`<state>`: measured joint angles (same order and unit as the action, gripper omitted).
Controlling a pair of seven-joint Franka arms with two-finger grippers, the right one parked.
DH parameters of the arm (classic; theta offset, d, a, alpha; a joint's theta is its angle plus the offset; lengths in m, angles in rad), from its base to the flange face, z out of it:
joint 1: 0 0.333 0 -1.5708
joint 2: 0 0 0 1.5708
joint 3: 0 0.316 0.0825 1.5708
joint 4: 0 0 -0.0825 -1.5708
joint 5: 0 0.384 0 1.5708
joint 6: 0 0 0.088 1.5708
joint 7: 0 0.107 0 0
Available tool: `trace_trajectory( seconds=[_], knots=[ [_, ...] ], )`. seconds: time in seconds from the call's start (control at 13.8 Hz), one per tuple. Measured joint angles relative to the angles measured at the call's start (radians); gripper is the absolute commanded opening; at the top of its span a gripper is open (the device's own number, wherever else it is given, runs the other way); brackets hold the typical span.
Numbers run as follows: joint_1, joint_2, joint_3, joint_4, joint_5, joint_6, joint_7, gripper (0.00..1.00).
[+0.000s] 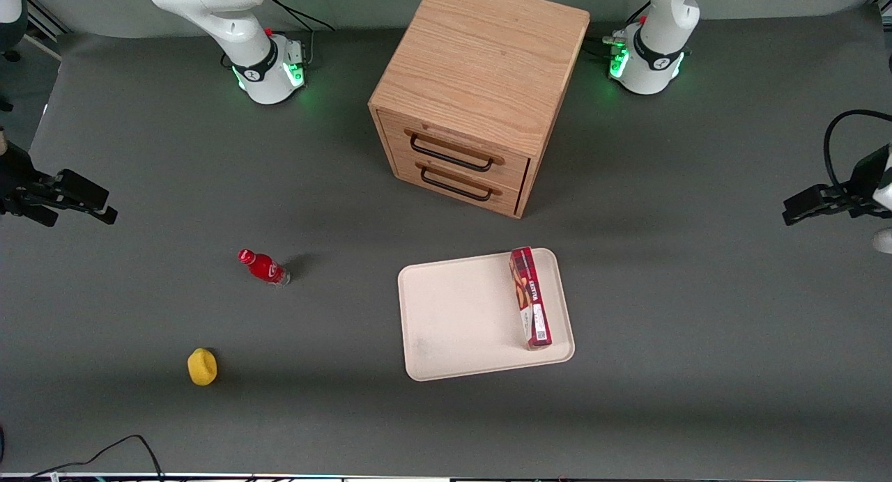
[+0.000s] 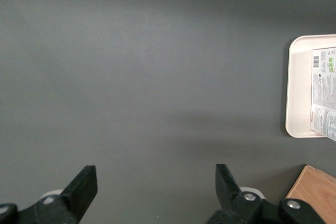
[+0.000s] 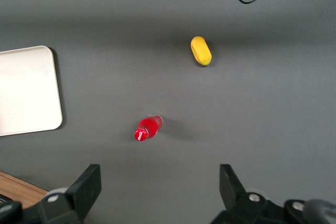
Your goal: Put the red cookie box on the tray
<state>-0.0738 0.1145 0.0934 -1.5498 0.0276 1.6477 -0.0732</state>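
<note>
From my station: the end effector (image 2: 156,192) of the left arm hangs over bare grey worktop (image 1: 697,329) at the working arm's end, well apart from everything it might handle. In the left wrist view I read its fingers (image 2: 84,184) as spread wide, with only mat showing in the gap, nothing gripped. In the front view the same end effector (image 1: 801,207) shows as a dark shape near the frame's edge, raised clear of the surface as far as I can judge; height is hard to call from that angle. Moving outward, the tray (image 1: 453,315) sits near the middle of the worktop, flat, cream-white, rounded corners, low rim. The red cookie box (image 1: 530,298) lies on it, lengthwise along the tray edge that faces the working arm, its far end over the rim on the cabinet side, one end close to the tray corner nearest the front camera. Left wrist view catches a corner of the tray (image 2: 299,87) and a pale printed face of the red cookie box (image 2: 325,90), showing it reaches over the rim on the cabinet side. Just farther from the front camera than the tray stands a wooden drawer cabinet (image 1: 481,85), two drawers with dark handles, both shut. Toward the parked arm's end: a small red bottle (image 1: 263,267) standing upright on the mat, and, nearer the front camera, a yellow object (image 1: 202,366), well apart from the bottle. Right wrist view shows both, bottle (image 3: 148,128) and yellow object (image 3: 200,50), plus a tray corner (image 3: 31,93).
</note>
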Motion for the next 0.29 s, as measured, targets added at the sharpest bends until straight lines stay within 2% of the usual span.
trace_trajectory(
  seconds=[0.29],
  knots=[
    [-0.011,0.007,-0.022,0.003,0.000,0.013,0.000,1.00]
  ],
)
